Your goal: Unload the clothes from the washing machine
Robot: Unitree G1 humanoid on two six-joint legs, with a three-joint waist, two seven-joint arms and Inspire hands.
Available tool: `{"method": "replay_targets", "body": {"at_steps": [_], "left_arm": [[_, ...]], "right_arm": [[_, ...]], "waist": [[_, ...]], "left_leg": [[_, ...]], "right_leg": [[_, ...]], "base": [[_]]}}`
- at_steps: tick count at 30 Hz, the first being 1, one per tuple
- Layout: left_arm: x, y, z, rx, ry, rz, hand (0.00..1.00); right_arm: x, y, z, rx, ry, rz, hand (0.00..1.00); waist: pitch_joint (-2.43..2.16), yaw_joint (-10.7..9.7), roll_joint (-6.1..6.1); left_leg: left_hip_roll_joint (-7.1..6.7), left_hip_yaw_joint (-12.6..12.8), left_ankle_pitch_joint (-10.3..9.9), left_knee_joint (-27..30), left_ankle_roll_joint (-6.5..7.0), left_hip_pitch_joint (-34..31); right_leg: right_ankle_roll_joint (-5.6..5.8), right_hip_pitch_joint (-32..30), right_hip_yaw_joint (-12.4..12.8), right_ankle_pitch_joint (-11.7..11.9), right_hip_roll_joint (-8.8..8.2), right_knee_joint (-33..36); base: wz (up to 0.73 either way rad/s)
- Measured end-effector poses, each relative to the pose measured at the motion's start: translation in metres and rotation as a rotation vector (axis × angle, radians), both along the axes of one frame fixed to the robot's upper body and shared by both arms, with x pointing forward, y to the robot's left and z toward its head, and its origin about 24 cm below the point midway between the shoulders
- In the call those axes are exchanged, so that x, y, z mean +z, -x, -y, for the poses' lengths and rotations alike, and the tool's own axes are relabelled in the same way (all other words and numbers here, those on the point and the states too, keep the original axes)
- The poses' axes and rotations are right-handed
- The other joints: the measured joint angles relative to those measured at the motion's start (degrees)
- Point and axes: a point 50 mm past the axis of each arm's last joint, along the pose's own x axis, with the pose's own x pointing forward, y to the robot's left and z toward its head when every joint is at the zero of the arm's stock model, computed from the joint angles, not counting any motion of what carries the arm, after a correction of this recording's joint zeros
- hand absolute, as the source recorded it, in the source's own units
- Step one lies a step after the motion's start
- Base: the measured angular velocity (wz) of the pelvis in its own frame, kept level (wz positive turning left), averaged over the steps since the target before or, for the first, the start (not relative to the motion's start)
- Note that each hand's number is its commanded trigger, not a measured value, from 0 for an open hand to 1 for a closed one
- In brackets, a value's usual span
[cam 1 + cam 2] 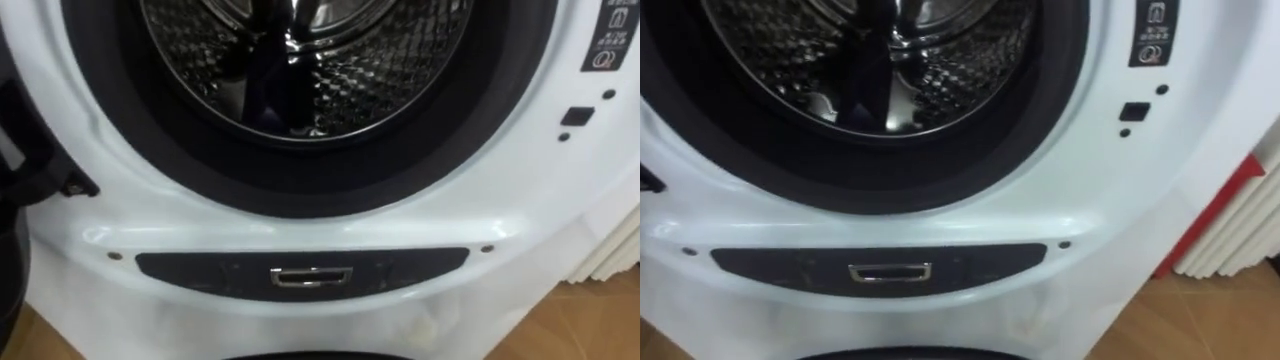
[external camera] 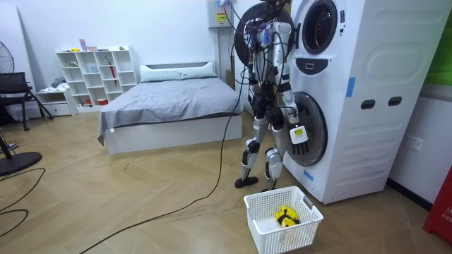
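Observation:
I stand close in front of two stacked white washing machines (image 2: 353, 92). The upper machine's round opening is right before me, with its dark rubber seal (image 1: 300, 185) and shiny steel drum (image 1: 330, 70). Bare metal and dark reflections are what I see inside the drum. Its dark door (image 2: 247, 32) is swung open on my left and shows at the edge (image 1: 20, 150). In the room view my right hand (image 2: 297, 134) hangs low beside the lower machine's door (image 2: 314, 141), holding nothing.
A white laundry basket (image 2: 304, 222) stands on the wooden floor behind me, with a yellow and black item (image 2: 286, 216) in it. A dark panel with a metal latch (image 1: 311, 276) sits under the opening. A bed (image 2: 169, 106) and white shelves (image 2: 95, 74) stand further off.

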Motion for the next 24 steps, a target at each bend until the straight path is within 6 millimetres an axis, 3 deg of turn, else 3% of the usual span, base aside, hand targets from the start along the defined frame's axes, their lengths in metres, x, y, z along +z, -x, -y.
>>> {"method": "replay_targets", "body": {"at_steps": [9, 14, 16, 18, 19, 20, 21, 22, 24], "left_arm": [[0.001, 0.009, -0.003, -0.025, -0.058, -0.03, 0.0], [0.002, 0.02, -0.008, -0.103, -0.11, -0.075, 0.0], [0.002, 0.023, -0.007, -0.149, -0.107, -0.099, 0.0], [0.0, 0.023, -0.003, -0.178, -0.082, -0.108, 0.0], [-0.001, 0.021, 0.0, -0.179, -0.061, -0.105, 0.0], [-0.001, 0.019, 0.001, -0.181, -0.054, -0.1, 0.0], [0.0, 0.008, 0.003, -0.187, -0.044, -0.074, 0.0], [0.0, 0.002, 0.004, -0.189, -0.038, -0.057, 0.0], [0.005, -0.032, 0.007, -0.199, -0.024, 0.041, 0.0]], "right_arm": [[-0.001, 0.0, -0.003, 0.023, -0.005, -0.004, 0.0], [-0.001, 0.003, -0.002, 0.051, 0.006, -0.024, 0.0], [0.0, -0.002, -0.001, 0.096, 0.02, -0.022, 0.0], [0.002, -0.013, 0.002, 0.141, 0.043, -0.007, 0.0], [0.004, -0.02, 0.005, 0.166, 0.058, 0.005, 0.0], [0.005, -0.022, 0.005, 0.182, 0.066, 0.012, 0.0], [0.006, -0.027, 0.006, 0.205, 0.08, 0.023, 0.0], [0.007, -0.028, 0.008, 0.211, 0.086, 0.024, 0.0], [0.009, -0.036, 0.008, 0.229, 0.112, 0.042, 0.0]], "waist": [[0.13, 0.0, -0.32], [-0.08, 0.9, 0.15], [-0.16, 1.5, 0.22], [-0.14, 2.1, 0.66], [-0.24, 2.5, 1.64], [-0.44, 2.3, 1.74], [-0.34, 1.7, 2.75], [-0.35, 1.4, 3.44], [-0.78, -0.4, 4.52]], "left_leg": [[0.15, -0.1, -0.4, 0.1, 0.03, 1.5], [1.87, 1.1, -3.2, 4.9, -0.96, 0.9], [3.28, 0.1, -5.0, 14.6, -2.12, -2.9], [4.09, -1.0, -5.0, 22.9, -2.17, -6.7], [4.21, -4.0, -5.0, 26.9, -2.19, -8.6], [4.13, -5.8, -5.0, 28.4, -2.25, -9.3], [4.56, -8.6, -4.9, 32.8, -2.55, -10.4], [5.0, -9.3, -4.7, 35.9, -2.76, -10.4], [6.0, -11.2, -4.0, 43.5, -4.04, -8.4]], "right_leg": [[0.01, 1.5, 0.0, -0.2, 0.44, 0.1], [-0.97, 1.4, 0.1, -2.2, 1.62, 2.3], [-1.73, 0.2, -0.1, -3.3, 1.67, 4.2], [-2.23, -0.5, -0.9, -3.7, 1.57, 5.1], [-2.78, -0.6, -2.8, -3.8, 1.52, 5.0], [-3.05, -0.7, -3.4, -3.9, 1.47, 5.0], [-3.62, -0.8, -4.8, -4.2, 1.49, 5.3], [-3.89, -0.8, -5.8, -4.5, 1.61, 5.6], [-4.42, -3.6, -7.6, -5.2, 1.44, 8.5]], "base": [[-0.01], [-0.09], [-0.08], [-0.36], [-0.45], [-0.2], [0.0], [0.13], [0.25]]}}
